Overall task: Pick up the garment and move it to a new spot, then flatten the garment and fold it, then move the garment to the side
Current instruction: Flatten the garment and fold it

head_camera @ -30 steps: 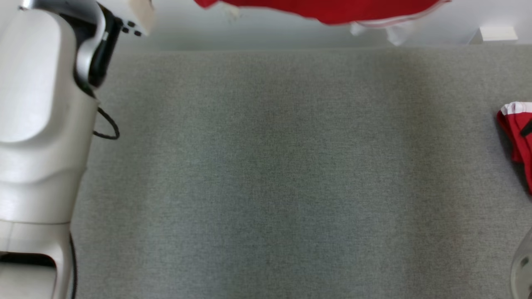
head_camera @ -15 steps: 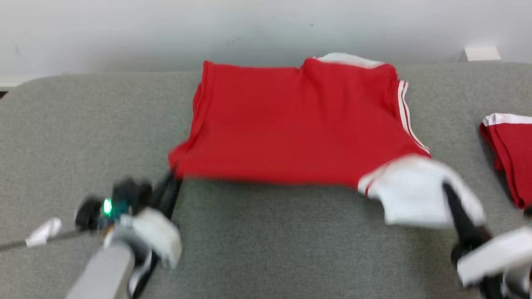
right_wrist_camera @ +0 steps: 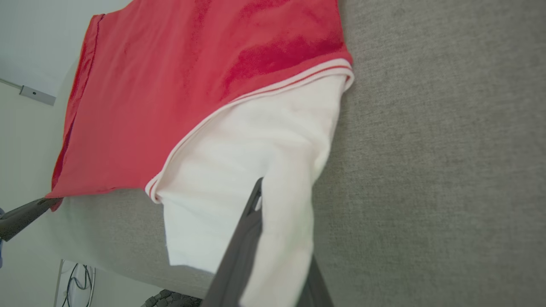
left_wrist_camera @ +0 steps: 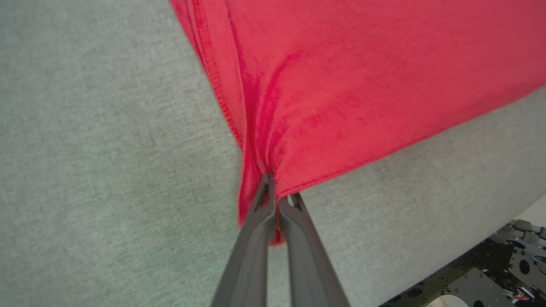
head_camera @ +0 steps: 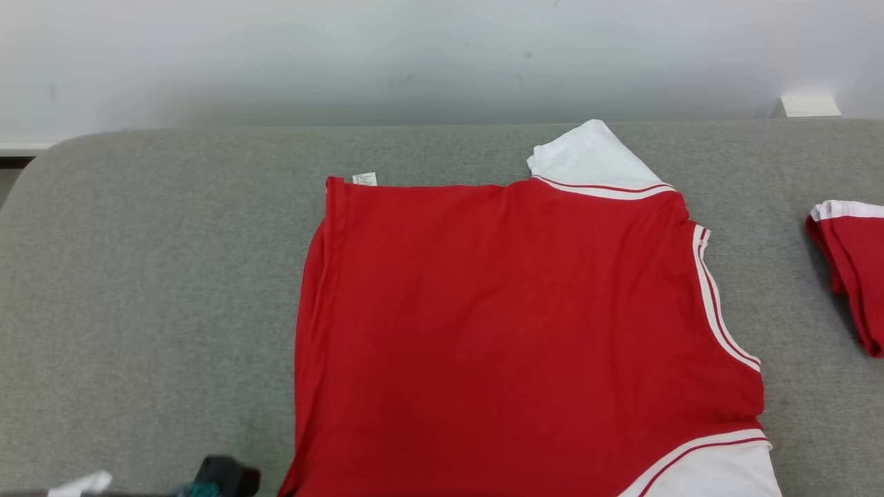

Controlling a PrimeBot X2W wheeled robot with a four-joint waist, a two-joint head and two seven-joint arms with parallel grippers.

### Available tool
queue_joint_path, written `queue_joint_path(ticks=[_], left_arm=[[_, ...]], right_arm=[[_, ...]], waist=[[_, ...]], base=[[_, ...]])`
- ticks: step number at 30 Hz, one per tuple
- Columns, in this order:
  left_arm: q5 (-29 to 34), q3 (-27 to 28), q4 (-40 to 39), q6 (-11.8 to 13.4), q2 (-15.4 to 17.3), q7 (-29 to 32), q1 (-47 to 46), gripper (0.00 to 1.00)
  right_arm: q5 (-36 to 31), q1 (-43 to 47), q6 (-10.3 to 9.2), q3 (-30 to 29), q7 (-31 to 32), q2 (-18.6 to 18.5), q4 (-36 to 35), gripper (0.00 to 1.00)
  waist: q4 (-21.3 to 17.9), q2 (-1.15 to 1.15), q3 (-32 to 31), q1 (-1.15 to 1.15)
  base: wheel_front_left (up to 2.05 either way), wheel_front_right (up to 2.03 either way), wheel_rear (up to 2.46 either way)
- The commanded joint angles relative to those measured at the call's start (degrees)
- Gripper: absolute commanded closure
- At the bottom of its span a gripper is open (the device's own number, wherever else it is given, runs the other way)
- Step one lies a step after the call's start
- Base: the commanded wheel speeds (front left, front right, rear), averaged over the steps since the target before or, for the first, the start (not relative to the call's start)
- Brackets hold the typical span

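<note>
Head view, centre down to 6 o'clock: red garment [head_camera: 525, 331] spread almost flat on grey worktop [head_camera: 173, 276], back side up, lower part cut by the frame. One white sleeve [head_camera: 594, 159] poking out at 1 o'clock, second sleeve [head_camera: 718, 476] at 5 o'clock, both joined by white-and-red striped trim. Small white label [head_camera: 364, 179] at the hem corner near 11 o'clock. Slight ripple along the 9 o'clock hem. Folded red-and-white piece [head_camera: 849, 269] well apart at 3 o'clock. Left wrist view: left claw [left_wrist_camera: 279, 192] pressed together, pinching the red hem corner, cloth bunched into creases fanning toward 12 o'clock. Right wrist view: right claw [right_wrist_camera: 266, 192] clamped on white sleeve fabric, one finger hidden beneath it.
</note>
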Motion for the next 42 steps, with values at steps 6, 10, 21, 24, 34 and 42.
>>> queue_joint_path(ticks=[6, 10, 21, 24, 34, 42], left_arm=[[-7.9, 0.3, -9.4, -4.4, 3.2, 16.8, -9.5, 1.00], [-13.5, 0.4, -8.8, -6.1, 2.2, 25.9, -18.4, 1.00], [-14.5, 1.3, 3.8, -3.4, -3.8, 29.7, -33.7, 0.00], [-14.4, 2.6, 4.8, -2.8, -4.0, 26.1, -31.9, 0.00], [-11.8, 7.3, -4.9, 3.3, -1.8, 14.7, -17.4, 0.00], [-9.9, 5.5, -3.1, 4.4, -3.2, 12.6, -16.8, 0.00]], right_arm=[[-0.2, -7.5, -0.13, -3.5, 12.2, -2.4, -4.2, 1.00], [-1.6, -15.7, -0.13, -5.9, 21.0, -1.5, -4.3, 1.00], [-11.1, -33.4, -0.13, -9.2, 25.3, 6.0, 2.0, 0.00], [-10.0, -31.4, -0.13, -9.4, 20.4, 5.5, -0.2, 0.00], [-17.5, -14.7, -0.13, -4.6, 4.5, -3.3, -5.3, 0.00], [-20.9, -17.8, -0.13, 0.1, -1.7, -2.7, 4.4, 0.00]], waist=[[1.7, 0.00, 1.3, 0.01], [1.8, 0.00, 2.9, 0.01], [0.8, 0.00, 5.3, 0.01], [0.0, 0.00, 4.7, 0.01], [-1.6, 0.00, 3.7, 0.01], [-1.2, 0.00, 6.2, 0.01]], base=[[0.00, 0.00, 0.00], [0.00, 0.00, 0.00], [0.00, 0.00, 0.00], [0.00, 0.00, 0.00], [0.00, 0.00, 0.00], [0.00, 0.00, 0.00]])
